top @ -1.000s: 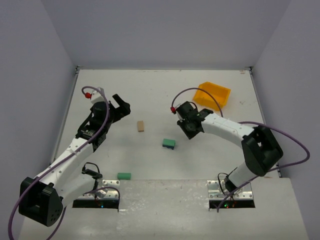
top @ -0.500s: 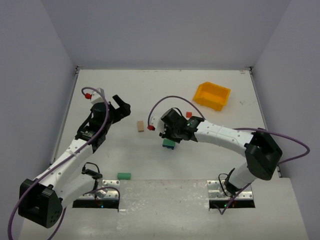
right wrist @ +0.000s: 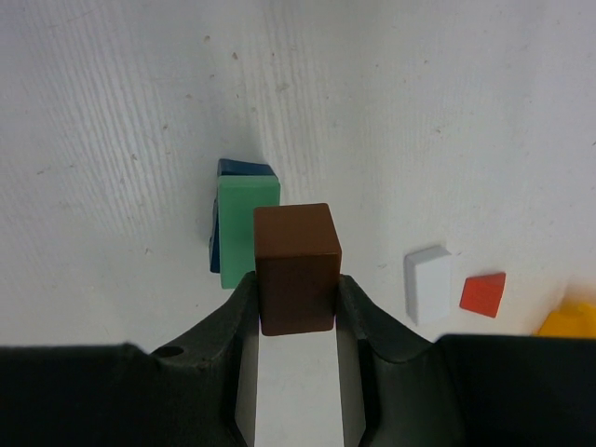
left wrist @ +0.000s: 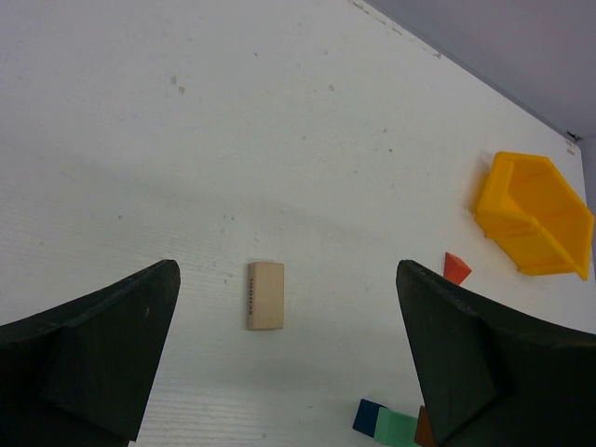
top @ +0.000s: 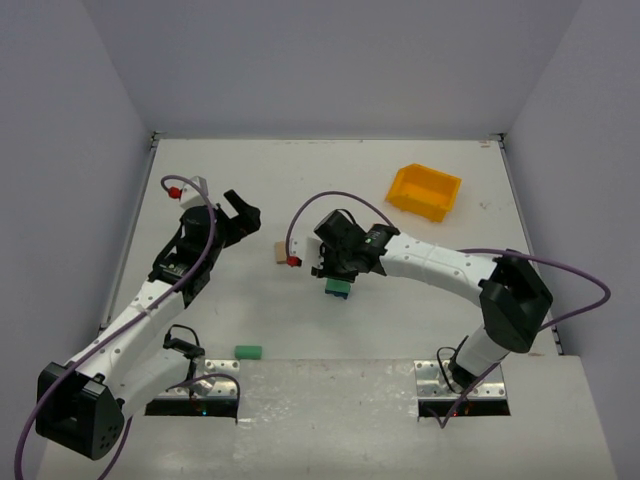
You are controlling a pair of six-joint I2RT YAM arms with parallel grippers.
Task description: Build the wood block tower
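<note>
Right arm at the wood block tower, brown block pinched.
I count seven blocks and one yellow bin (top: pixel 452 195), with every block outside it. My right fingers (right wrist: pixel 357 317) pinch a brown block (right wrist: pixel 296 265) close by the wood block tower (top: pixel 338 288), a green block (right wrist: pixel 248 223) on a blue block (right wrist: pixel 244 169) at mid-tabletop (top: pixel 300 170). A second ago that arm was back near the bin. A white block (right wrist: pixel 428 284), red wedge (right wrist: pixel 483 293), tan block (left wrist: pixel 265 295) and second green block (top: pixel 248 352) lie loose. My left fingers (left wrist: pixel 102 345) stand spread wide.

White table (top: pixel 300 180) inside 3 pale grey walls (top: pixel 330 60)
</note>
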